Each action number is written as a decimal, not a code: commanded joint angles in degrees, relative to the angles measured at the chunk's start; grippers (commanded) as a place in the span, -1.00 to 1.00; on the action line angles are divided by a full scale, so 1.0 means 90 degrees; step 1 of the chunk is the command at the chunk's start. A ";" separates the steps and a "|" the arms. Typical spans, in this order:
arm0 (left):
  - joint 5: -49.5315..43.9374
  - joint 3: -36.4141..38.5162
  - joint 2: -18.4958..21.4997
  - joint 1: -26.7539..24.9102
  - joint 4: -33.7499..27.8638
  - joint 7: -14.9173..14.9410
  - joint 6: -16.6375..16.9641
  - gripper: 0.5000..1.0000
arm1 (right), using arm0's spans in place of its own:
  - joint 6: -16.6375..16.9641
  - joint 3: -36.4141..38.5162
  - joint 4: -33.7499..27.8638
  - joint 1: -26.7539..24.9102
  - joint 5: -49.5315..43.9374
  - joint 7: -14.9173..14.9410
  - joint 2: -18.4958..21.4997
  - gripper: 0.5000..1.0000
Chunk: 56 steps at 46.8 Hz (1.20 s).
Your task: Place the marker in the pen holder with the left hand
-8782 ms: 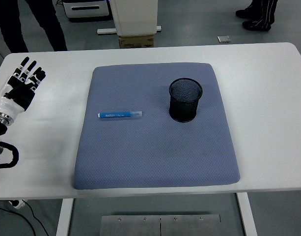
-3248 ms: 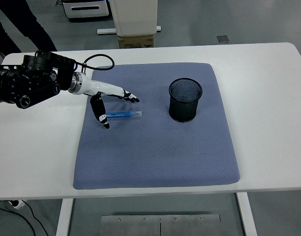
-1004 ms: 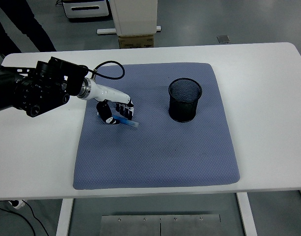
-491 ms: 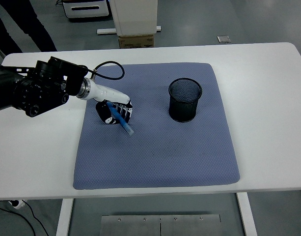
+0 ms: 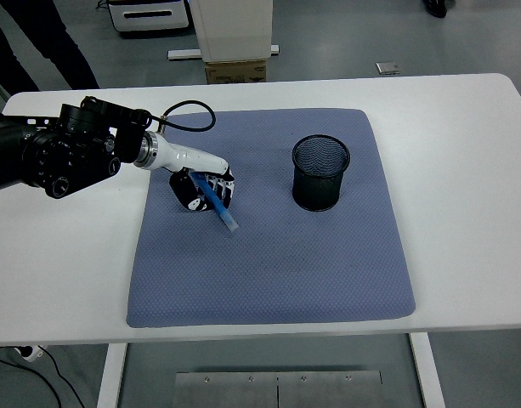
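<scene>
The marker (image 5: 218,205) is clamped in the left hand (image 5: 205,189), fingers curled around its upper part. Its free end slants down and to the right, out below the hand, with the tip close over the mat (image 5: 268,280); you cannot tell whether the tip touches.

The holder (image 5: 321,172) stands upright on the mat, well to the right of the hand and slightly farther from you.

Anticipate these faults:

- Tilt. The marker is held at a slant. If you bring it to the holder this way, the low end is likely to strike the rim or mesh wall instead of entering.
- Tipping. The holder looks light. A sideways push from the marker or fingers may slide or topple it.
- Slip. The grip sits near one end. The long free end may pivot or drop out during the carry.
- Drag. A low tip may catch on the mat.

The right hand is not in view.
</scene>
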 commanded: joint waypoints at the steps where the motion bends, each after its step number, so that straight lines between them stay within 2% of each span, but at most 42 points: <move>1: -0.0036 -0.0025 -0.0001 -0.0006 0.0003 0.0001 0.0009 -1.00 | 0.0000 0.0000 0.0000 0.0000 0.0000 0.0000 0.0000 1.00; 26: -0.1149 -0.0191 -0.0011 -0.0016 0.0003 -0.0018 -0.0050 -1.00 | 0.0000 0.0000 0.0000 0.0000 0.0000 0.0000 0.0000 1.00; 53: -0.1237 -0.1168 -0.0001 -0.0133 0.0042 -0.0008 -0.0079 -1.00 | 0.0000 0.0000 0.0000 0.0000 0.0000 0.0000 0.0000 1.00; 56: -0.1247 -0.1353 -0.0011 -0.0172 0.0032 0.0001 -0.0215 -1.00 | 0.0000 0.0000 0.0000 0.0000 0.0000 0.0000 0.0000 1.00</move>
